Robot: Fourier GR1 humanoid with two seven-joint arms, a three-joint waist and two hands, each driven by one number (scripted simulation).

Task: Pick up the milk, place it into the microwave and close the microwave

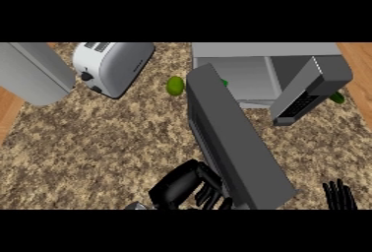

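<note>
The microwave (265, 50) stands at the back right, and its pale cavity (243, 78) is open to view. Its dark door (236, 142) swings far out toward me and hides part of the cavity. The grey keypad panel (309, 88) sits at the cavity's right side. A bit of green, likely the milk carton, shows in the cavity just past the door's edge; the door may hide the rest. My left hand (181, 189) is low in the middle, its fingers (209, 193) resting against the door's left face near the outer end. My right hand (339, 195) rests open at the lower right, fingers up, apart from the door.
A white toaster (112, 66) stands at the back left beside a grey appliance (33, 74). A green lime (175, 85) lies just left of the door's hinge end. Another green fruit (337, 98) peeks out right of the microwave. Speckled counter (94, 147) spreads at the left.
</note>
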